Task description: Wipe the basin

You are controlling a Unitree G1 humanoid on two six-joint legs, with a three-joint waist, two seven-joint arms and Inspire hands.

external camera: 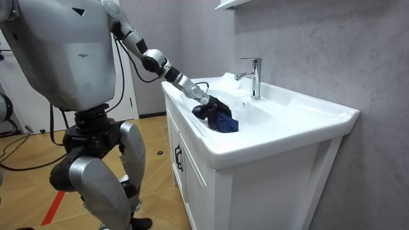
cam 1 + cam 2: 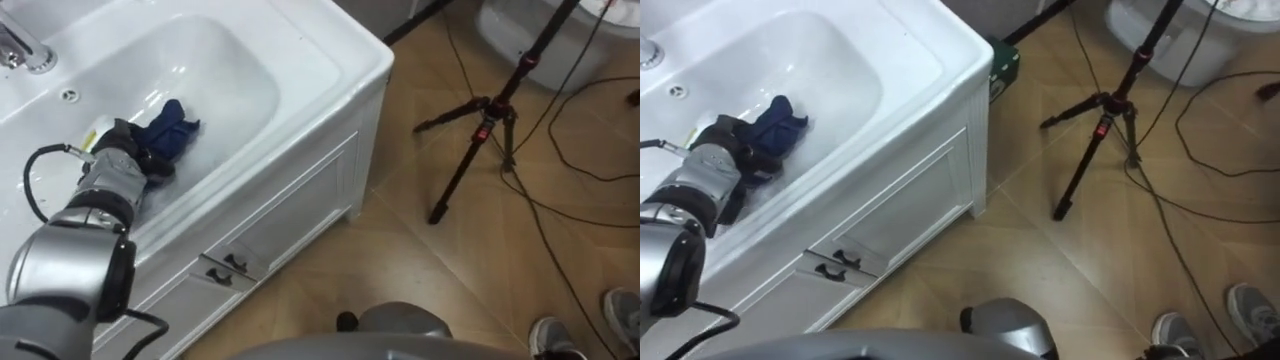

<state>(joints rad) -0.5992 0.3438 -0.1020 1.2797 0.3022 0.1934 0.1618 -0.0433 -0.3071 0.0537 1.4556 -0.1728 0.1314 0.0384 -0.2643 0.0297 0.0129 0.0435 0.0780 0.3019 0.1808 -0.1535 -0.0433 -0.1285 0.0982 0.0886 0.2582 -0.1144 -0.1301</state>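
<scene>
White basin (image 2: 235, 75), blue cloth (image 2: 176, 124) in left hand (image 2: 128, 150), lengthwise along forearm's line

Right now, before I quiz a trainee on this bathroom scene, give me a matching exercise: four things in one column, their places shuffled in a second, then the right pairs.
Things
1 blue cloth
2 faucet
3 tripod
4 left hand

Places
a standing on the wooden floor
b on the ledge behind the bowl
c lying in the bowl of the basin
d curled on the blue cloth, at the bowl's near side

Pairs: 1-c, 2-b, 3-a, 4-d
</scene>
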